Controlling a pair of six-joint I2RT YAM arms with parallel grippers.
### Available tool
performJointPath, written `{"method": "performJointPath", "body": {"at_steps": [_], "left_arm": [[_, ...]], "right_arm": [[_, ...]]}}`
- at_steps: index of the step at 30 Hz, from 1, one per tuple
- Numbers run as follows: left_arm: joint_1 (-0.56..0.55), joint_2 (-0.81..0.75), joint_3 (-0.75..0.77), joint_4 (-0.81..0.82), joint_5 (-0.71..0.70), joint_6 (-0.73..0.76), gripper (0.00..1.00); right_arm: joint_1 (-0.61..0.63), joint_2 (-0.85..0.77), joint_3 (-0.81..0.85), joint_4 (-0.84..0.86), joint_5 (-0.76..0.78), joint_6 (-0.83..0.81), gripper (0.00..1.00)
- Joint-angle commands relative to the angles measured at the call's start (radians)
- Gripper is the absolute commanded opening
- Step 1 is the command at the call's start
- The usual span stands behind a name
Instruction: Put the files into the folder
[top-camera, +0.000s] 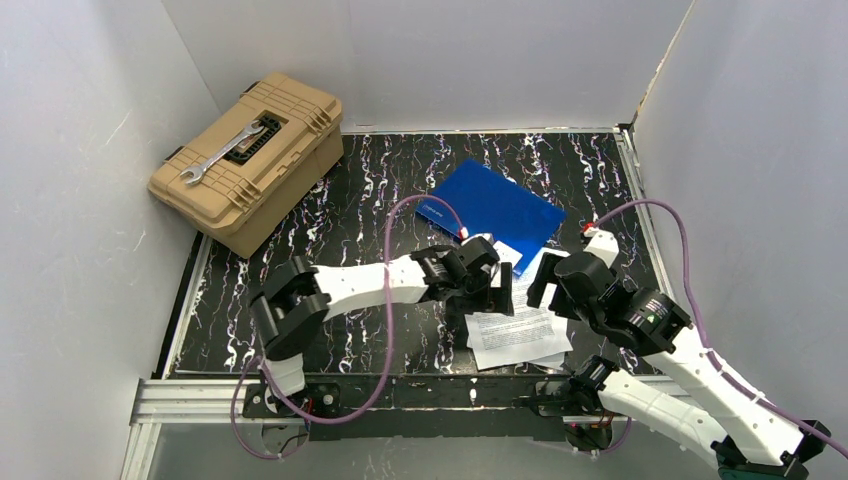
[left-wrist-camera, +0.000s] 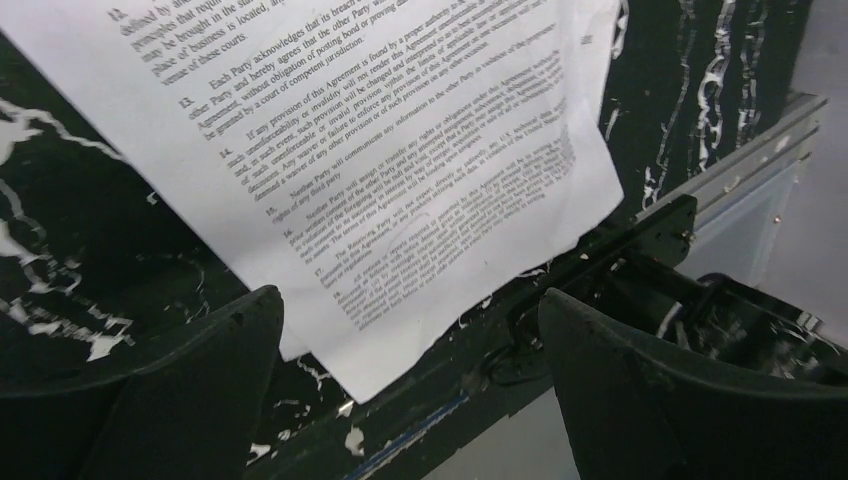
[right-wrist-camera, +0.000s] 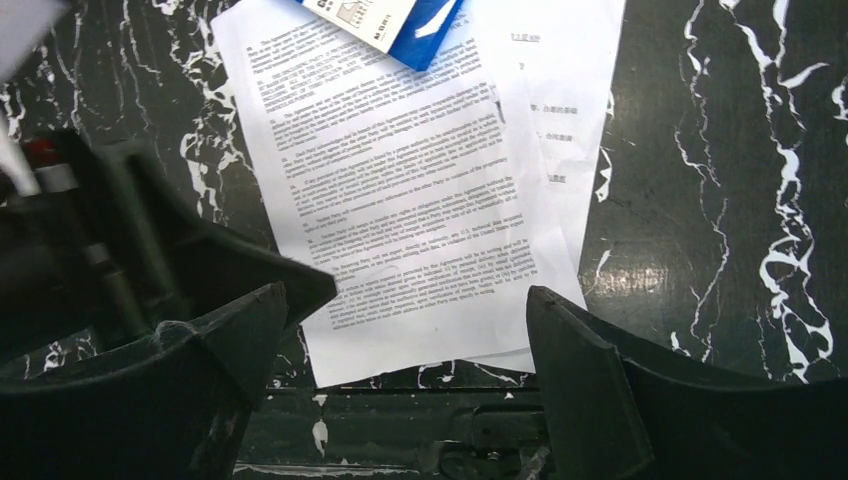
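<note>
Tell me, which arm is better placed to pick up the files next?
Probably right. The right gripper is open with the files centred between its fingers; the left gripper, also open, faces only their near corner.

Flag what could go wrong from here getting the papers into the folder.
1. The papers lie flat and fanned, so a pinch may lift only the top sheet.
2. The folder corner rests on them, so pulling could drag it.
3. They sit near the table front edge and may slide off.
</note>
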Motion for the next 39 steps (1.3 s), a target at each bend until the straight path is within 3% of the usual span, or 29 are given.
{"method": "performJointPath", "body": {"at_steps": [1,13,20,39], "left_arm": [[-0.005,-0.169,-0.031,-0.127,-0.092,0.096,0.98],[0.009,-0.574,-0.162,-0.338,-0.283,0.213,0.98],[0.019,-0.783,-0.182,-0.446,-0.348,0.266,0.98],[0.019,-0.91,-0.23,-0.507,-0.355,0.384,0.98]], "right_arm": [[0.002,0.01,0.035,0.09,-0.052,-0.078,0.99],[0.002,0.236,-0.055,0.375,-0.262,-0.178,0.92],[0.031,0.415,-0.069,0.485,-0.247,-0.174,0.91],[0.08,0.762,-0.021,0.585,-0.134,-0.141,0.82]]}}
